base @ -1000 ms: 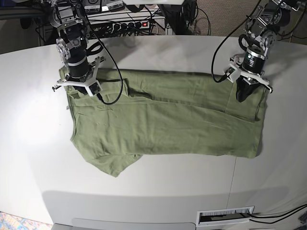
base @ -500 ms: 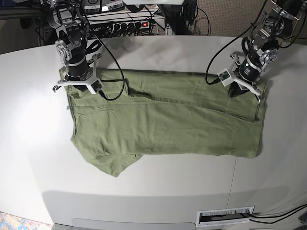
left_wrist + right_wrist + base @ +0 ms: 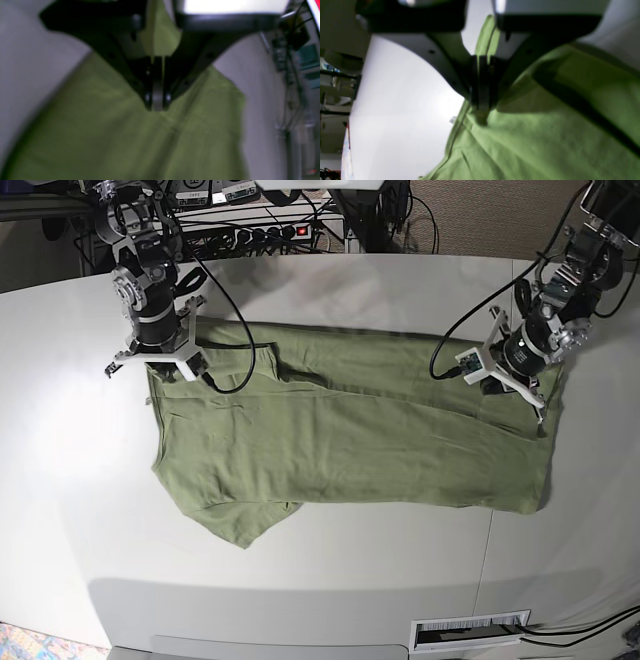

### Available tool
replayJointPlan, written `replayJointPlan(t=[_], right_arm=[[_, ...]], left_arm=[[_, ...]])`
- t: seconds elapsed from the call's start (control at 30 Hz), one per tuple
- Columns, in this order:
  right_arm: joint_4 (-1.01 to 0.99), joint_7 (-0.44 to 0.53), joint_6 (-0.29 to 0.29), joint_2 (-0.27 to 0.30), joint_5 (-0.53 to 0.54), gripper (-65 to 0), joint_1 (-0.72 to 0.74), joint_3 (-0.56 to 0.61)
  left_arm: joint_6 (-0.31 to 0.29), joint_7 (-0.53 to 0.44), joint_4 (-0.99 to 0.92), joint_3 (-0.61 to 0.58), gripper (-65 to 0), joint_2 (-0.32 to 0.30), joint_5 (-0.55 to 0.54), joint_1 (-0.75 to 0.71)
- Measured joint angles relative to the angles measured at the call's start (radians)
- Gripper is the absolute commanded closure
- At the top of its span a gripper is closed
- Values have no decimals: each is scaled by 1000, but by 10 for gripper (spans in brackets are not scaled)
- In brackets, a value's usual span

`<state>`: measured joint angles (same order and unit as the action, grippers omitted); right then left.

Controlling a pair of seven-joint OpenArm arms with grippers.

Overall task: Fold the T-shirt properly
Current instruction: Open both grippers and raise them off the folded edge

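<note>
The T-shirt (image 3: 340, 430) lies spread on the table (image 3: 80, 510), stretching between both claws; the left claw (image 3: 157, 103) is pinched tight on the fabric beneath it, lifting the edge; the right claw (image 3: 481, 110) is likewise clamped on the shirt's edge, cloth trailing below it.

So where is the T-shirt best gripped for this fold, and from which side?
At its two far-edge corners, from above. The T-shirt lies flat and wide, so only thin edges can be pinched. The right gripper and left gripper are both shut there on fabric.
</note>
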<state>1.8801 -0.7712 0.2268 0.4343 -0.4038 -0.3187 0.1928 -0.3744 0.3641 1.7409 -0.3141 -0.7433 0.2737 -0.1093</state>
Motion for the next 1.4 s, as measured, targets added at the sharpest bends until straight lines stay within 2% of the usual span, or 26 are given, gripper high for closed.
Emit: replayJointPlan(t=[0.2,0.3,0.47,0.73,0.83,1.07,1.2,1.4], right_arm=[[0,0,7,0,0,0,0,0],[0,-5,64,0,0,0,0,0],[0,-32,85,0,0,0,0,0],[0,-93,140,1,14,0,0,0],[0,-107,164,31,50,0,-6,0],[5,-126,162,112,55,0,-60,0],[32,-143,159,133,61,0,-101,0],[92,-175,159,133,59,0,-167,0]], left_arm=[[-49,26,-5,0,0,-51,-3,48],[-127,30,-11,0,0,-82,-42,64],[-251,29,-35,0,0,-100,-85,73],[-304,21,-86,1,0,-100,-142,74],[-307,37,-87,5,0,-103,-200,67],[-269,66,-71,18,0,-108,-261,5],[-248,66,-42,26,0,-113,-257,-47],[-212,89,34,36,0,-122,-230,-148]])
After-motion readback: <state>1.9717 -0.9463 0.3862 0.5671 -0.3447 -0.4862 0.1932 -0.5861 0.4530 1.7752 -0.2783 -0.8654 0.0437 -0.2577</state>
